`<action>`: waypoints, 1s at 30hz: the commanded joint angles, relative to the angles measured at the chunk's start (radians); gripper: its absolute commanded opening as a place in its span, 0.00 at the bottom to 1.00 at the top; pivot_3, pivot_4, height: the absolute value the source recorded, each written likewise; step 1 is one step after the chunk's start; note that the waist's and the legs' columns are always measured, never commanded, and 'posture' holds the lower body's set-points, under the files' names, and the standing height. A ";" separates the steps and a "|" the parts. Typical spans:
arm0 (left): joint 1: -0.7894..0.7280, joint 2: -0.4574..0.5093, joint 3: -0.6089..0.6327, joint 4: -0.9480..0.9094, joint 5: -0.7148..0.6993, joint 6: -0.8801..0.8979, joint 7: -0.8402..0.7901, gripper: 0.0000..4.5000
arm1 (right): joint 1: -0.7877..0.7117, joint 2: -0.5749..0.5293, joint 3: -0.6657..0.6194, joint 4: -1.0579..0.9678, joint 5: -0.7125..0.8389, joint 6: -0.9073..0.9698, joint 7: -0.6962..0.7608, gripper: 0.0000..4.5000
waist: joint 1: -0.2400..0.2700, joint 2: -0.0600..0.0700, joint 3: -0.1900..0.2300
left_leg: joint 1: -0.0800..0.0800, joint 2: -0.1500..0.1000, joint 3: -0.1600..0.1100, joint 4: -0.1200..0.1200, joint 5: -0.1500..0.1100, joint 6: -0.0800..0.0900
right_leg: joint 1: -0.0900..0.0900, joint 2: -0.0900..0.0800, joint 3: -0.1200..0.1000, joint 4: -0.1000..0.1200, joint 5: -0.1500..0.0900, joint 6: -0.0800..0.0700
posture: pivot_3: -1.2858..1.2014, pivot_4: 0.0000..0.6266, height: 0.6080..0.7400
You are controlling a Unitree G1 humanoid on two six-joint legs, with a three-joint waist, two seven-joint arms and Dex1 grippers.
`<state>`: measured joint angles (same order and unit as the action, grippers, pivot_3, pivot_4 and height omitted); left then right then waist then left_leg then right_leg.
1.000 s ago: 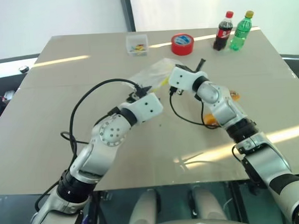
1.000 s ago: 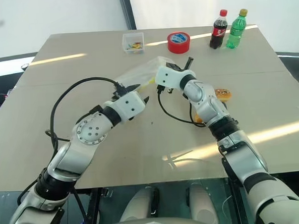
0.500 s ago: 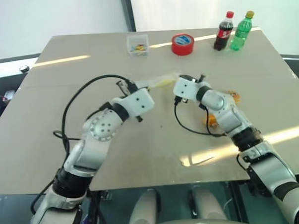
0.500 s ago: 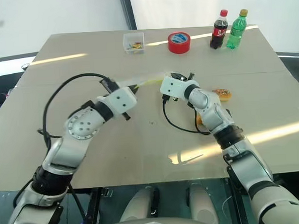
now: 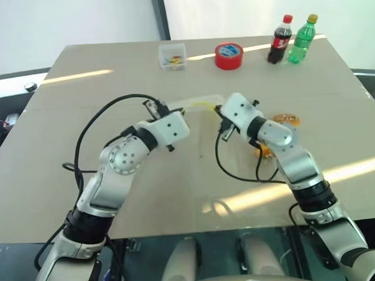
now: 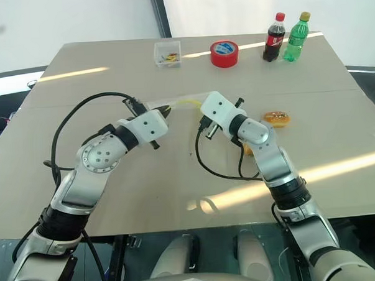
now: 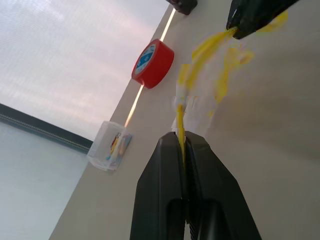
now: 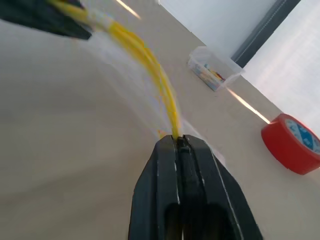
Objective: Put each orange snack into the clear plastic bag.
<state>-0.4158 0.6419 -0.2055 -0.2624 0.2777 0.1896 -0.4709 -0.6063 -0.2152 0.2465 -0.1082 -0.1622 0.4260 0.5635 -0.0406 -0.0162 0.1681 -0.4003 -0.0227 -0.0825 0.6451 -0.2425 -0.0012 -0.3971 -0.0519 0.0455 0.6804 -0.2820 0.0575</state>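
Observation:
The clear plastic bag (image 6: 187,102) hangs between my two grippers above the middle of the table, its yellow seal strip (image 8: 150,65) slack. My left gripper (image 7: 182,136) is shut on one end of the strip. At the other end my right gripper (image 8: 178,140) is shut on the strip. To the right of my right arm, a speckled burger-like orange snack (image 5: 286,119) lies on the table. The hot-dog-like orange snack (image 5: 262,151) lies nearer, partly hidden behind my right forearm.
At the table's far edge stand a small clear box of coloured bits (image 5: 172,56), a red tape roll (image 5: 228,55), a cola bottle (image 5: 281,40) and a green bottle (image 5: 302,39). Black cables loop from both wrists over the table.
My right gripper has drawn back toward me and rolled, opening briefly and shutting again on the strip. The left gripper has shut on the strip and shifted left.

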 commanded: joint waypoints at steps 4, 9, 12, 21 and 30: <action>-0.017 -0.005 0.033 -0.010 0.022 -0.014 0.005 0.00 | 0.003 -0.023 -0.031 -0.082 0.057 0.049 0.013 0.00 | 0.001 0.000 0.000 | 0.000 0.000 0.000 0.000 0.000 0.000 | 0.000 0.000 0.000 0.000 0.000 0.000 | 0.52 0.24 1.00; -0.010 -0.008 0.033 -0.013 0.032 -0.017 0.008 0.00 | -0.003 -0.026 -0.018 -0.101 0.091 0.059 0.026 0.00 | 0.000 0.000 0.000 | 0.000 0.000 0.000 0.000 0.000 0.000 | 0.000 0.000 0.000 0.000 0.000 0.000 | 0.52 0.24 1.00; -0.007 -0.007 0.036 -0.014 0.034 -0.016 0.008 0.00 | 0.003 -0.038 -0.021 -0.102 0.089 0.043 0.010 0.00 | 0.000 0.000 0.000 | 0.000 0.000 -0.001 0.000 0.000 0.000 | 0.000 0.000 -0.001 0.000 0.000 0.000 | 0.52 0.24 1.00; 0.002 -0.015 0.040 -0.023 0.042 -0.017 0.007 0.00 | -0.011 -0.033 -0.031 -0.088 0.127 0.022 -0.001 0.00 | -0.001 0.000 0.000 | 0.000 0.000 0.000 0.001 0.000 0.000 | 0.000 0.000 -0.001 0.000 0.000 0.000 | 0.52 0.24 1.00; 0.013 -0.025 0.039 -0.047 0.041 -0.030 0.002 0.00 | -0.062 0.043 -0.021 0.061 0.115 -0.005 -0.063 0.00 | 0.002 0.000 0.000 | 0.000 0.000 -0.001 0.002 0.000 0.000 | 0.001 0.000 -0.001 0.000 0.000 0.000 | 0.52 0.24 1.00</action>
<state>-0.4056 0.6172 -0.1950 -0.2634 0.3140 0.1815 -0.4728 -0.6449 -0.1767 0.2339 -0.0546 -0.0414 0.4504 0.5233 -0.0382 -0.0163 0.1681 -0.4005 -0.0230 -0.0842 0.6469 -0.2425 -0.0012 -0.3959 -0.0523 0.0439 0.6805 -0.2819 0.0575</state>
